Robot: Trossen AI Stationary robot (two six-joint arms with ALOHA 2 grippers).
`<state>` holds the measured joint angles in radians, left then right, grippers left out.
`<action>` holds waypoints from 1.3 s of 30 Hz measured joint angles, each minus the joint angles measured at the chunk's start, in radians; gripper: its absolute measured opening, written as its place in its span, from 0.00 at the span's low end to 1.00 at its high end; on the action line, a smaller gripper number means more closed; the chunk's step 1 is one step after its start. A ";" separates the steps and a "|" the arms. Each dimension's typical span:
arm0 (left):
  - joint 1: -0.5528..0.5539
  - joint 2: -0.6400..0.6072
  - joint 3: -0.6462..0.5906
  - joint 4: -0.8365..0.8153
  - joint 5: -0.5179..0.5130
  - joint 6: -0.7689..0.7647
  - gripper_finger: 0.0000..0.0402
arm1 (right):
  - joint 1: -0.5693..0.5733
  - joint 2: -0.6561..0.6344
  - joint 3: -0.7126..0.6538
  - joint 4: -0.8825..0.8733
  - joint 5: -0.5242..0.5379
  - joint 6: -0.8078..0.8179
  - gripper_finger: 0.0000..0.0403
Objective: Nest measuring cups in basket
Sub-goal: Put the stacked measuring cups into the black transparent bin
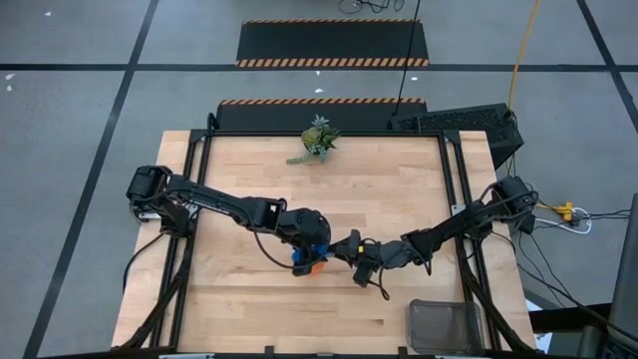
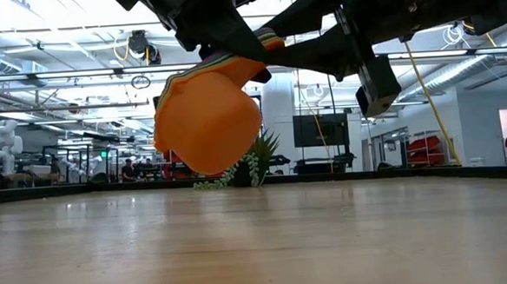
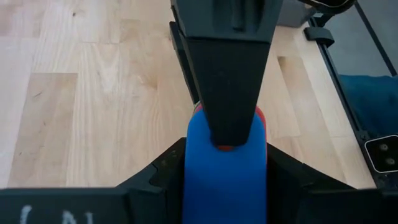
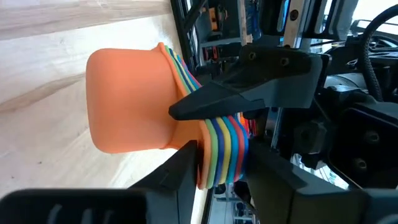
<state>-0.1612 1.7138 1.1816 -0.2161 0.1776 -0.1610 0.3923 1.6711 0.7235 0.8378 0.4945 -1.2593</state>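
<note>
The left tool (image 1: 317, 254) is gripping the stacked measuring cups (image 2: 207, 118) by the handles (light, stiff, slippery plastic); the right tool (image 1: 355, 261), I cannot tell if it is open, is beside the stack w/ the basket (image 1: 446, 324) well apart.

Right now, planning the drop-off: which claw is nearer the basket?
Right. The right claw hovers mid-table up-left of the basket; the left claw, gripping the measuring cups, is farther left.

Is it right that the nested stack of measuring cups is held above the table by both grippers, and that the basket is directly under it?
Not quite. The high view shows the basket at the table's near right corner, away from the measuring cups. Only the left gripper holds the stack above the table.
</note>
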 joint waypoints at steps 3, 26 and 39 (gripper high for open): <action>0.000 0.000 0.000 0.000 -0.002 0.001 0.38 | -0.005 0.000 0.000 -0.003 -0.032 0.020 0.25; 0.001 0.001 -0.001 0.008 0.032 0.025 0.38 | -0.044 0.000 0.026 -0.017 -0.175 0.180 0.38; 0.001 0.002 -0.001 0.007 0.043 0.019 0.37 | -0.081 0.000 0.066 -0.123 -0.266 0.307 0.18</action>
<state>-0.1600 1.7156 1.1809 -0.2089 0.2208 -0.1425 0.3117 1.6711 0.7890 0.7147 0.2286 -0.9527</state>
